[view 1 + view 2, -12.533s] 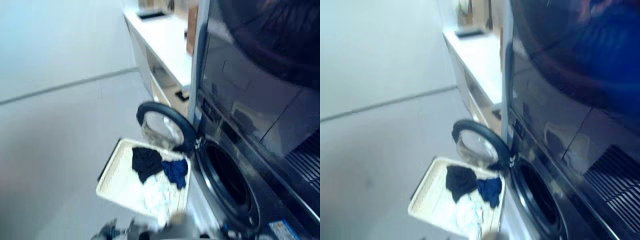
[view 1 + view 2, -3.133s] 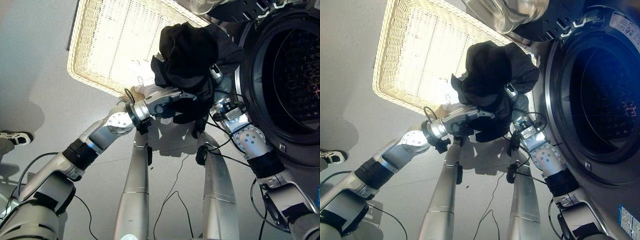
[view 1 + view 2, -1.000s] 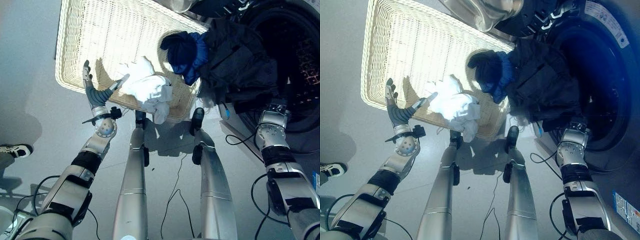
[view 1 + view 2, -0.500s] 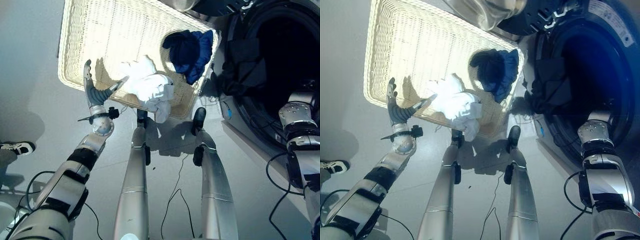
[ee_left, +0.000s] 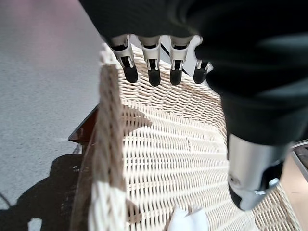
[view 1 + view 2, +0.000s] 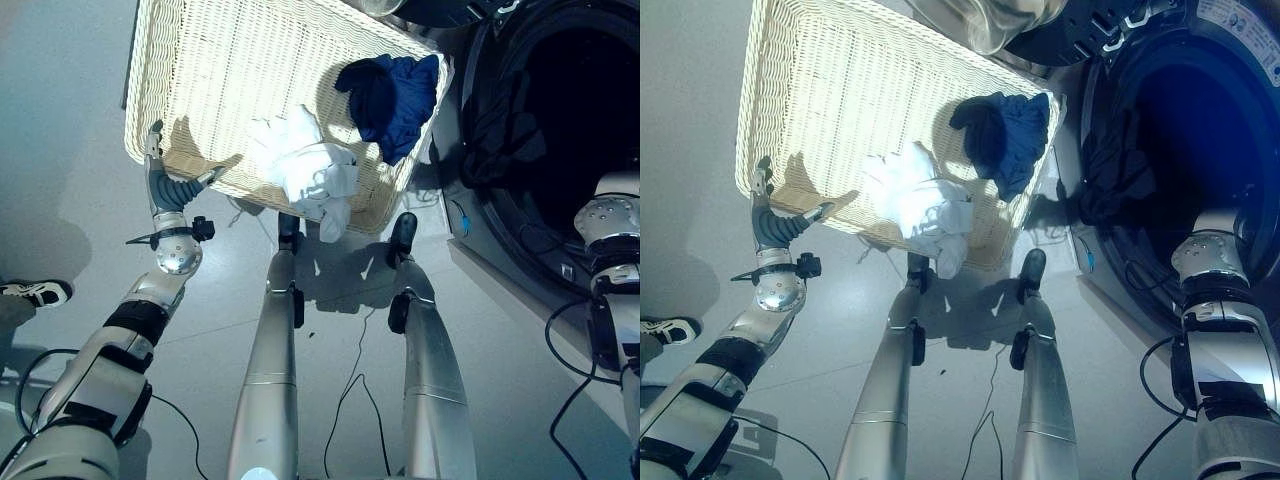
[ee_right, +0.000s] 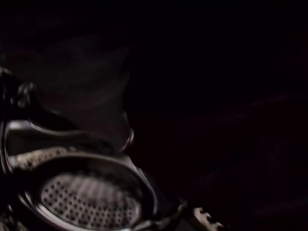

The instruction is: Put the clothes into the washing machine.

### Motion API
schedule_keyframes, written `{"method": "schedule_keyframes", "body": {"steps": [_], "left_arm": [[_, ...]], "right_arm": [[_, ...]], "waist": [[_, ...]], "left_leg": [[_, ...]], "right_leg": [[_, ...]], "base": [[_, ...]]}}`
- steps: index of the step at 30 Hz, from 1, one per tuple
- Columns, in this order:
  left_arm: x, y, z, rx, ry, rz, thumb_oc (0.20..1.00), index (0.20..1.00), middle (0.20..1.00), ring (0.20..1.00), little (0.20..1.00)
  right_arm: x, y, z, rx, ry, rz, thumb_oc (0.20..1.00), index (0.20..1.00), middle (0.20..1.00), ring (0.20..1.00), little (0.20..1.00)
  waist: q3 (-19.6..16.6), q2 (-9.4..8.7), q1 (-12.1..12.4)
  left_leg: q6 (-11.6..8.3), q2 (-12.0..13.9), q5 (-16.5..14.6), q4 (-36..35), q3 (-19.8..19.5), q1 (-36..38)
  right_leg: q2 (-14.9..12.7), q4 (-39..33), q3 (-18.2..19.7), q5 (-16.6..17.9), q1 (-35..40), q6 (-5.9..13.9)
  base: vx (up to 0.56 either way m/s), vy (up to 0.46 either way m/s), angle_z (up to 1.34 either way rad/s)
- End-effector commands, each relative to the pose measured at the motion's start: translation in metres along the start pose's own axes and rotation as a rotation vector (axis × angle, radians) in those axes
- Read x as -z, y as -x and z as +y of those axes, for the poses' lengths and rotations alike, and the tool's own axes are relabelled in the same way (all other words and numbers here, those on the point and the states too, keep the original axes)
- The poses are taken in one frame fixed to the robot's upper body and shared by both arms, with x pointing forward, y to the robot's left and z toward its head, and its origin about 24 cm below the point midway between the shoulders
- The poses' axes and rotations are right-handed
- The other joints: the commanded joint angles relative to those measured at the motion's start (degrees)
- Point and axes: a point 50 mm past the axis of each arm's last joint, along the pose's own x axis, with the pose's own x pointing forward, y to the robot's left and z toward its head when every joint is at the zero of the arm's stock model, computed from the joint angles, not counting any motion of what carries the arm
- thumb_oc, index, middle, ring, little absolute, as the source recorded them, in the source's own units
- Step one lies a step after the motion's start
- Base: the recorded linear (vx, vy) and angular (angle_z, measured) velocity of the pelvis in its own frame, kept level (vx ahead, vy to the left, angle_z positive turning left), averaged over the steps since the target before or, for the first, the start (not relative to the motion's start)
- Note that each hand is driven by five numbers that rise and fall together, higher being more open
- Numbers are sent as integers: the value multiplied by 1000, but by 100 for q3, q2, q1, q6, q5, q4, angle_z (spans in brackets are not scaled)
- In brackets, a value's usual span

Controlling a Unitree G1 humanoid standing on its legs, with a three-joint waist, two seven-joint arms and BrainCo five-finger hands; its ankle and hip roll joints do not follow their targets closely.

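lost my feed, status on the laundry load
Left hand open at basket rim. Right arm reaching into washing machine. Black garment at the opening; white clothes, blue garment in basket.

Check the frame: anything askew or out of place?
Two things. The white garment hangs over the basket's near rim instead of lying inside. The black garment drapes over the washer's door opening, only partly in the drum. The blue garment lies inside the basket. Left hand hovers open at the rim.
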Motion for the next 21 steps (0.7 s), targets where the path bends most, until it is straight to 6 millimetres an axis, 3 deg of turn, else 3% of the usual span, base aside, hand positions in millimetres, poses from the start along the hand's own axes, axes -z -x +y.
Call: {"method": "schedule_keyframes", "body": {"steps": [1,7,10,13,14,16,18,21], "left_arm": [[-8,-3,-5,-39,51,-30,1000,1000,1000,1000,1000],[-15,-5,-12,-14,58,-64,1000,1000,1000,1000,1000],[-20,-6,-18,-11,67,-75,1000,1000,1000,1000,1000],[-24,-9,-18,-10,68,-84,1000,1000,1000,1000,1000],[-26,-13,-16,-9,70,-86,1000,1000,1000,1000,1000],[-28,-17,-14,-8,74,-89,1000,1000,1000,1000,1000],[-33,-23,-13,-3,76,-102,1000,1000,1000,1000,1000],[-36,-27,-10,1,69,-120,1000,1000,1000,1000,1000]], "right_arm": [[-110,-25,26,-87,114,-415,1000,1000,1000,1000,1000],[-110,-28,20,167,362,-505,1000,1000,1000,1000,1000],[-106,-21,37,201,815,-678,1000,1000,1000,1000,1000],[-100,-21,44,186,1101,-688,1000,1000,1000,1000,1000],[-100,-24,45,189,1286,-687,1000,1000,1000,1000,1000],[-100,-28,42,202,1431,-658,1000,1000,1000,1000,1000],[-101,-26,48,203,1634,-785,1000,1000,1000,1000,1000],[-94,-21,56,165,1765,-827,1000,1000,1000,1000,1000]], "waist": [[-118,90,-206],[-118,150,-162],[-118,189,-172],[-118,178,-150],[-118,181,-140],[-118,191,-128],[-118,203,-123],[-118,190,-94]], "left_leg": [[244,-343,-461,227,-267,231],[261,-343,-474,255,-256,201],[293,-358,-478,331,-235,119],[303,-358,-469,326,-232,94],[311,-351,-446,292,-234,96],[320,-339,-425,274,-231,85],[331,-340,-388,242,-222,47],[351,-346,-373,201,-236,21]], "right_leg": [[190,-111,-529,138,316,227],[152,-121,-545,140,302,239],[157,-72,-527,147,229,253],[168,-94,-522,148,216,248],[173,-98,-532,147,213,237],[170,-88,-545,141,199,224],[173,-104,-575,156,175,226],[169,-148,-616,157,173,221]], "base": [[0,0,0],[-1,0,1],[0,0,0],[0,0,0],[0,0,0],[0,0,0],[-17,-41,0],[-17,-27,2]]}}
